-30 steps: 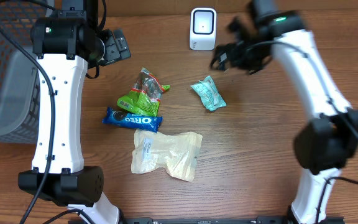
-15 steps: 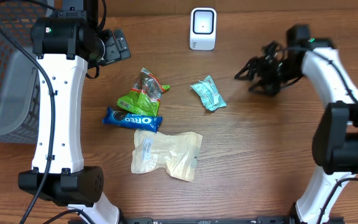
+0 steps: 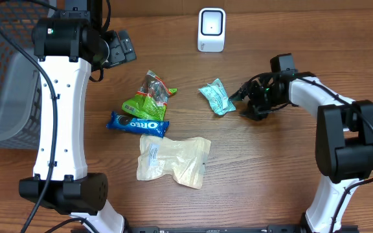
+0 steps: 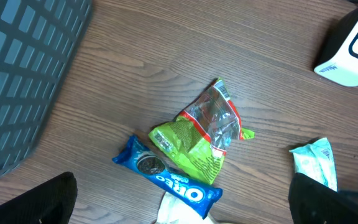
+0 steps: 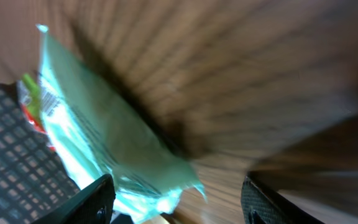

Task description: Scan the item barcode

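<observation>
mint-green snack packet [image 3: 216, 97] lies flat on the wooden tabletop [image 3: 271, 168], just toward 2 o'clock of centre. the right hand [image 3: 240, 105] sits low at its 3 o'clock edge, fingers [image 5: 98, 199] parted, the packet's near corner between them and nothing gripped. the left hand [image 3: 123, 48] hangs wide open and empty at 10 o'clock. the white barcode scanner [image 3: 212, 29] stands at 12 o'clock. a clean pinch probably wants the fingers pushed further over the crinkly edge before closing, then the printed code turned to face the scanner.
</observation>
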{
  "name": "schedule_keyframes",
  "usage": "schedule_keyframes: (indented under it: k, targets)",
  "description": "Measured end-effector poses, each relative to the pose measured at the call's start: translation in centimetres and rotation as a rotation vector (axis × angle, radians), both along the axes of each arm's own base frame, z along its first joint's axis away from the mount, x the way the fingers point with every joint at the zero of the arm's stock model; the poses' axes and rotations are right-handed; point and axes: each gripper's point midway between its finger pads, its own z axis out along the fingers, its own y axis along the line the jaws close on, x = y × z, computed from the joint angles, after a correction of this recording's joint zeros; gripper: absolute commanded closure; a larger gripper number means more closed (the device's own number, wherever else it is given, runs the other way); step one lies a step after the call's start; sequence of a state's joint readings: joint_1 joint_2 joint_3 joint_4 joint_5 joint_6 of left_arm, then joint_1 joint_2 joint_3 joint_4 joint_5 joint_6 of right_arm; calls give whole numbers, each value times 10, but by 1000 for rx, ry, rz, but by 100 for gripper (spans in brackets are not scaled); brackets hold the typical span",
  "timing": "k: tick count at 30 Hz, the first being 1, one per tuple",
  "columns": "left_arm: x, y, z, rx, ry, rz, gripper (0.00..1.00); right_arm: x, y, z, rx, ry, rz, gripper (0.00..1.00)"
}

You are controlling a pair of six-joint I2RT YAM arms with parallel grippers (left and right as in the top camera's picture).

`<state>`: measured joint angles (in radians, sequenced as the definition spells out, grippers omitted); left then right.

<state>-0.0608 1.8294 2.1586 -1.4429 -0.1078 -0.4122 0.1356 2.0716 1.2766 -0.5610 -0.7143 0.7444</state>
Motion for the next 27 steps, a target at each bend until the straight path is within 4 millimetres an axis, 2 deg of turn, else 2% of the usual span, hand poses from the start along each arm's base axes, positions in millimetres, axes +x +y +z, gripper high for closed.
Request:
schedule_keyframes:
  k: [6,9,14,17,27]
  targets:
    - [0,0,0,0,0,0,0,9,13,1,16,-31,-31,34]
    - [0,0,0,0,0,0,0,13,18,1,13,-52,-35,41]
    - [0,0,0,0,0,0,0,17,22,-1,-13,-83,-34,80]
    - [0,0,0,0,0,0,0,17,22,-3,-25,-90,-28,95]
    - [0,0,0,0,0,0,0,13,17,-4,-78,-124,11,96]
